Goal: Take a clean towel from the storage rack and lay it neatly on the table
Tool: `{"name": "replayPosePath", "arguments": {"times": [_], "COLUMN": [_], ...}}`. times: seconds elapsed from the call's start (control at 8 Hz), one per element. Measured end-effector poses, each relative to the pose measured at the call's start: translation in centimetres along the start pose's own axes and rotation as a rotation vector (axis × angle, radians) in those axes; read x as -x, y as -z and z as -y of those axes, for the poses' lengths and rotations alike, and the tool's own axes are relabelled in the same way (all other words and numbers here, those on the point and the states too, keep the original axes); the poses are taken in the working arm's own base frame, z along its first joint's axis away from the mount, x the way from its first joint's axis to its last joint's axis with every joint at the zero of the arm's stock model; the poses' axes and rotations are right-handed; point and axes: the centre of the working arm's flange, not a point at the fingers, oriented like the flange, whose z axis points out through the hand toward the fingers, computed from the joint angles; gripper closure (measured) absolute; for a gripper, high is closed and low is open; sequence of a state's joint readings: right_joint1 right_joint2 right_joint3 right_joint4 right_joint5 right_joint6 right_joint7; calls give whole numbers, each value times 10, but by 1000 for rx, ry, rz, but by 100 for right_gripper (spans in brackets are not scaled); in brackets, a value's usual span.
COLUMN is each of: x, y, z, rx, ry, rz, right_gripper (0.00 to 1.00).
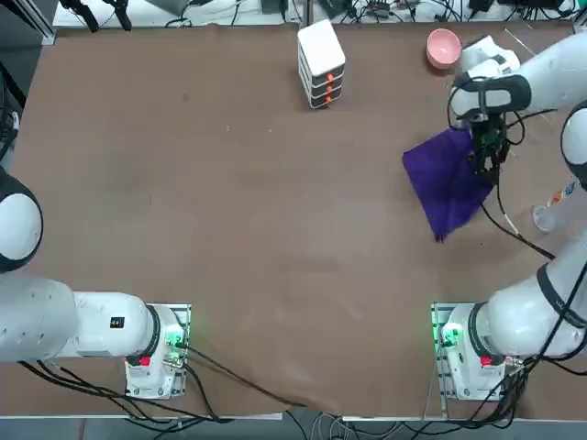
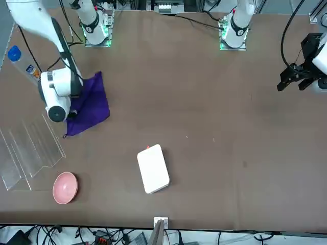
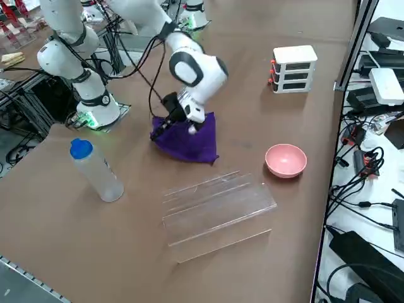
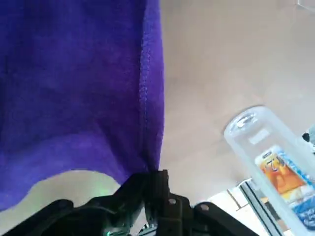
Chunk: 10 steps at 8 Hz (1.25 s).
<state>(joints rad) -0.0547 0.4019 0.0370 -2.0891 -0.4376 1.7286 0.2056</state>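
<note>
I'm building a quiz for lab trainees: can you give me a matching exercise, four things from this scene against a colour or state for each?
Things:
1. towel
2. bowl
3. storage rack
4. right gripper

States:
A. pink, sitting empty on the table
B. see-through, nothing in it
C. shut on a corner of cloth
D. deep purple, lying mostly on the table

Pairs: 1-D, 2-A, 3-B, 4-C

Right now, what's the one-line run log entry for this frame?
right gripper: shut on towel | towel: off storage rack, lying mostly on table | laid flat: not yet
</note>
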Motion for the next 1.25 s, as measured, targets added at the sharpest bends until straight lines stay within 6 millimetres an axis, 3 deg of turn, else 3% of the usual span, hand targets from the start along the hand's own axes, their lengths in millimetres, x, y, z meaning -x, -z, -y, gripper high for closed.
{"name": "replayPosePath", "arguments": {"times": [0.25,0.38,0.5,0.88,1.0,1.12,1.25], "x": [-2,-4,-6,-12,-15,-17,-13], "y": [-6,-7,-8,-5,12,43,84], "z": [-12,-17,-20,-40,-47,-48,-50], "rx": [4,0,6,49,39,-21,-126], "ry": [14,15,16,6,-10,-34,-64], "rz": [-10,-24,-39,-85,-127,-181,-240], "right_gripper": [93,83,80,26,9,0,0]}}
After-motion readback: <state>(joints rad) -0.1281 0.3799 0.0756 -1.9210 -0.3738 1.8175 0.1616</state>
